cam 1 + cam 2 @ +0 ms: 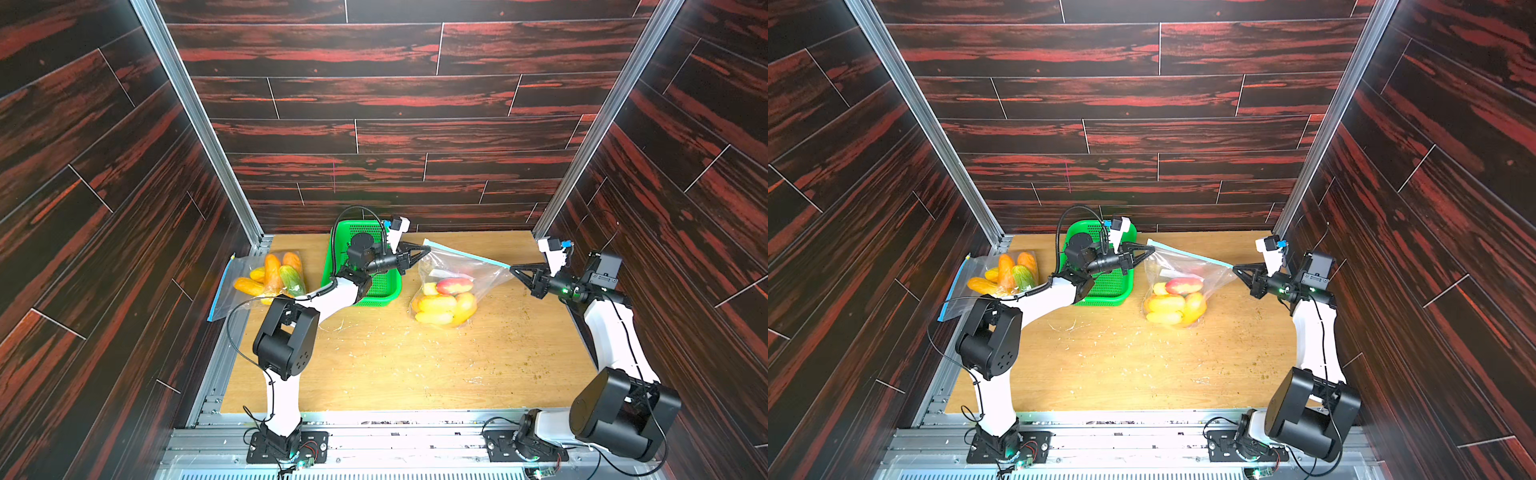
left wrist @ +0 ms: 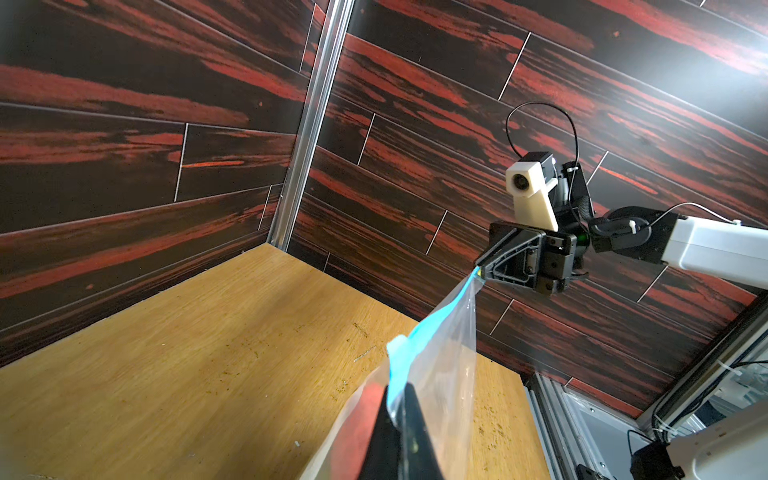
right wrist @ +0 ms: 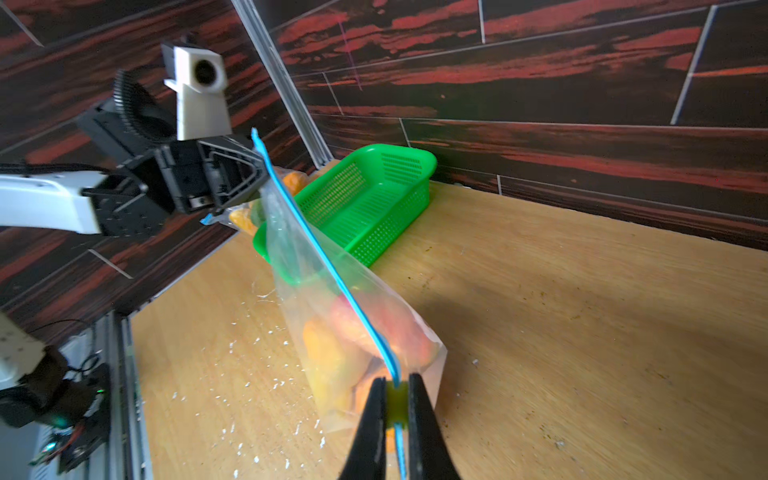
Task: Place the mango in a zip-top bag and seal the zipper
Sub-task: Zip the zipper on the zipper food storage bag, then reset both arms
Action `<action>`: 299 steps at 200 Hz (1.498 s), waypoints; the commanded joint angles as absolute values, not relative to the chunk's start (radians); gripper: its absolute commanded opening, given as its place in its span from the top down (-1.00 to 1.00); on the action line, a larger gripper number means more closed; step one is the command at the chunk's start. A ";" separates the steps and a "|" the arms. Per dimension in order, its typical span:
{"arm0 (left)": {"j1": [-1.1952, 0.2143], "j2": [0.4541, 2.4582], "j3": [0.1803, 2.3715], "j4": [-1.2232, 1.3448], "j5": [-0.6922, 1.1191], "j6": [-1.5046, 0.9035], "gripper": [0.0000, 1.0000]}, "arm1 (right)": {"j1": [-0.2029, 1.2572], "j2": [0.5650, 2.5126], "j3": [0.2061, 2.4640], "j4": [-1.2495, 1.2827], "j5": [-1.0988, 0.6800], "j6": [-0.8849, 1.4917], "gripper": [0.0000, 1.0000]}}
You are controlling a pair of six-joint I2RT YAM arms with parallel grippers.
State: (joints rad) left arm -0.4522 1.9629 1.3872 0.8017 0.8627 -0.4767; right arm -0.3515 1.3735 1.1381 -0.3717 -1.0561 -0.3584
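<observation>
Right gripper point(image 3: 395, 384): was seen clamped on one end of the blue zipper strip point(image 3: 328, 266), which was pinched between its fingers.
Left gripper point(image 1: 428, 248): was clamped on the opposite end of the same strip, close to the corner.
Held bag point(image 1: 461, 270): was stretched between the two grippers with its bottom resting on the desk point(image 1: 415, 365). The strip was probably pulled taut and straight so that it could be pressed shut. Whether it was sealed along its length could not be told.
Mangoes point(image 1: 440, 305): were found inside the held bag, heaped at its bottom by their own weight. At least five were counted, one red and the rest yellow.
Second bag point(image 1: 226, 299): was laid flat at the desk's left edge, apparently set aside, with at least five fruits in it.
Basket point(image 1: 376, 300): was placed behind the left arm, and nothing was seen in it.
Tally: two grippers, two bags and one basket were counted.
</observation>
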 commanded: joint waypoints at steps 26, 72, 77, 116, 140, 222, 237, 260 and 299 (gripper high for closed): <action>-0.414 1.956 1.426 0.916 0.841 -0.569 1.00 | -0.363 1.372 1.174 -0.415 -0.983 -0.388 1.00; -0.417 1.958 1.452 0.887 0.859 -0.567 1.00 | -0.336 1.366 1.194 -0.307 -1.064 -0.265 0.70; -0.417 1.956 1.450 0.886 0.859 -0.567 0.97 | -0.330 1.360 1.192 -0.295 -1.062 -0.258 0.61; -0.416 1.918 1.434 0.775 0.791 -0.507 -0.66 | -0.311 1.323 1.177 -0.214 -1.000 -0.142 0.26; -0.412 1.866 1.413 0.673 0.734 -0.457 -1.00 | -0.310 1.276 1.127 -0.139 -0.847 -0.028 0.12; -0.390 1.333 1.060 0.239 0.049 -0.308 -1.00 | -0.309 1.153 0.844 0.112 -0.493 0.166 -0.46; -0.390 1.221 0.913 0.240 -0.212 -0.333 -1.00 | -0.308 1.133 0.758 0.197 -0.410 0.207 -0.51; -0.352 1.158 0.754 0.178 -0.522 -0.332 -1.00 | -0.271 1.111 0.610 0.343 -0.295 0.226 -0.65; -0.283 1.247 0.526 0.442 -0.639 -0.228 -1.00 | -0.073 1.140 0.459 0.542 0.032 0.072 -0.69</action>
